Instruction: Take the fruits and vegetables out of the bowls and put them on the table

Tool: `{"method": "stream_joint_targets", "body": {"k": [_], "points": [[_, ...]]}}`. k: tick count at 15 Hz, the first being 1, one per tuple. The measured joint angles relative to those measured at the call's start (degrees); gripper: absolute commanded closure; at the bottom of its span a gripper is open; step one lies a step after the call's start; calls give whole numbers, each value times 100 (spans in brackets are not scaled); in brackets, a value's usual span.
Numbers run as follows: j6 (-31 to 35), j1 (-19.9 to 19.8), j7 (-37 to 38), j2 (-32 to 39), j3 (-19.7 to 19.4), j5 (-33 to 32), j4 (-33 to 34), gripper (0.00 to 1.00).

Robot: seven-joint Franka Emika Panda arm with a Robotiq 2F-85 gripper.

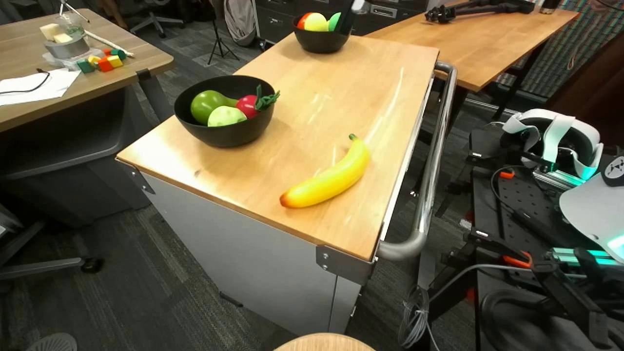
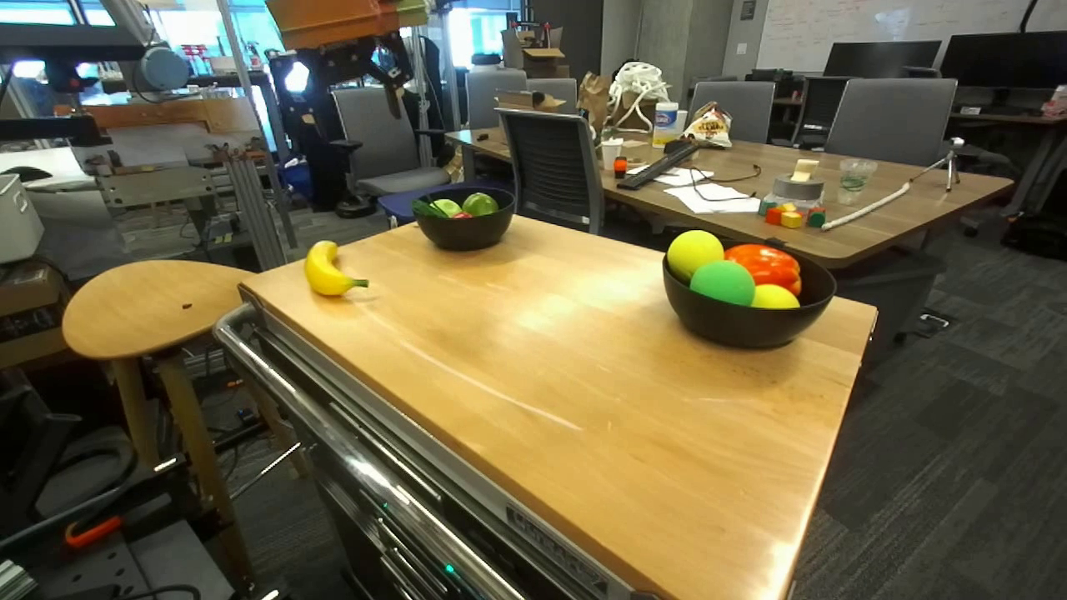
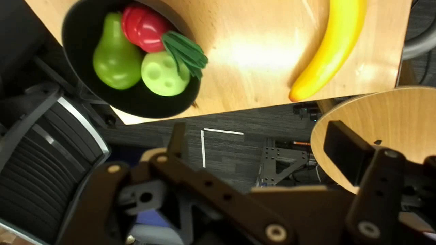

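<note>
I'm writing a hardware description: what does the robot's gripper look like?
In the wrist view, the gripper is mostly black, with angular, jointed linkages and round screw heads, some silvery, some brassy. It has flat, dark, blocky fingertips and a silver-grey bracket. A brown, tan-edged block shows between the linkages. I can make out no lettering.
</note>
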Motion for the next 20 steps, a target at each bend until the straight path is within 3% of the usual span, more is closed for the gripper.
{"method": "stream_joint_targets", "body": {"k": [5,10,20], "points": [[106,88,-22,109,-47,-10,-94,0],[1042,87,-83,445,-44,-424,-102,0],[1666,-55,102,1226,-46,-1091,-102,0]]}}
